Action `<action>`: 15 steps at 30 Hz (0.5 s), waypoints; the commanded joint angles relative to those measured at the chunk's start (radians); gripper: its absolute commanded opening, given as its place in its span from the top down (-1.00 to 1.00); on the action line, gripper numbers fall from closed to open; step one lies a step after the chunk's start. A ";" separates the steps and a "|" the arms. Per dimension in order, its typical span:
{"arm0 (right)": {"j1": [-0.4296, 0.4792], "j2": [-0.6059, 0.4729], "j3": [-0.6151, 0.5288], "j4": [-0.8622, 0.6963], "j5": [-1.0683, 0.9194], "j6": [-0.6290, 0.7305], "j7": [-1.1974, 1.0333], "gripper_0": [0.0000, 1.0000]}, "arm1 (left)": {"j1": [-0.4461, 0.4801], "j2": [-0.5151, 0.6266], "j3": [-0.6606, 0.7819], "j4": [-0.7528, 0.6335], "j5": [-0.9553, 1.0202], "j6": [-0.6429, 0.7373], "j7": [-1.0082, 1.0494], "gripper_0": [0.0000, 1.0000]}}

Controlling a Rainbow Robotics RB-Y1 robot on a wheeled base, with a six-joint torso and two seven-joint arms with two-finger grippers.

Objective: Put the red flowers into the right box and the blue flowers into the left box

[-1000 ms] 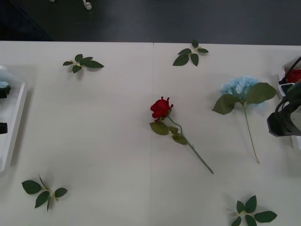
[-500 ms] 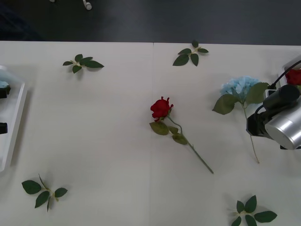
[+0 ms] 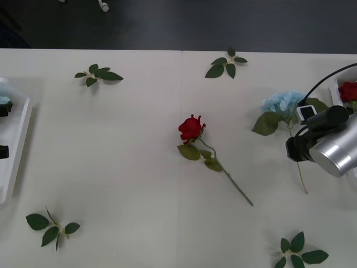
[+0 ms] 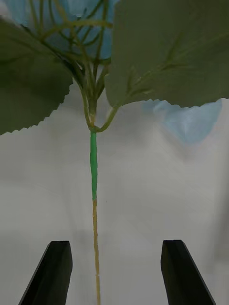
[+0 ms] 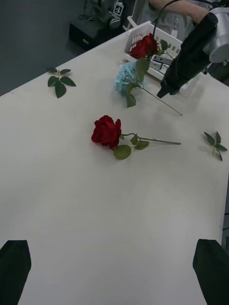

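Right gripper [image 4: 114,271] hovers fingers spread, the blue flower [image 3: 284,104] stem lying between them, untouched. Left gripper [image 5: 114,271] gapes wide; its camera catches a red flower [image 5: 145,45] in the right box [image 5: 138,35].

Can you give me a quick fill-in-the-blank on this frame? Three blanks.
1. The right claw is open, its fingers on either side of the blue flower's ____.
2. The loose red flower lies on the ____, in neither box.
3. The red bloom already in the right box numbers ____ in the front view.

Missing words: stem; table; one
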 commanded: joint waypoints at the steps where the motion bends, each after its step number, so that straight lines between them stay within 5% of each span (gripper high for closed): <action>1: -0.015 0.017 -0.020 -0.005 0.009 -0.010 0.017 -0.08 | 0.010 0.022 0.005 -0.006 0.007 0.007 -0.075 -1.00; 5: -0.015 0.035 -0.018 -0.005 -0.006 -0.023 0.005 -0.09 | 0.010 0.022 0.005 -0.006 0.007 0.007 -0.075 -1.00; 9: -0.014 0.040 -0.018 -0.008 -0.015 -0.067 -0.060 -0.94 | 0.010 0.022 0.005 -0.006 0.007 0.007 -0.075 -1.00; 15: -0.014 0.041 -0.018 -0.019 -0.032 -0.130 -0.067 -1.00 | 0.010 0.022 0.005 -0.006 0.007 0.007 -0.075 -1.00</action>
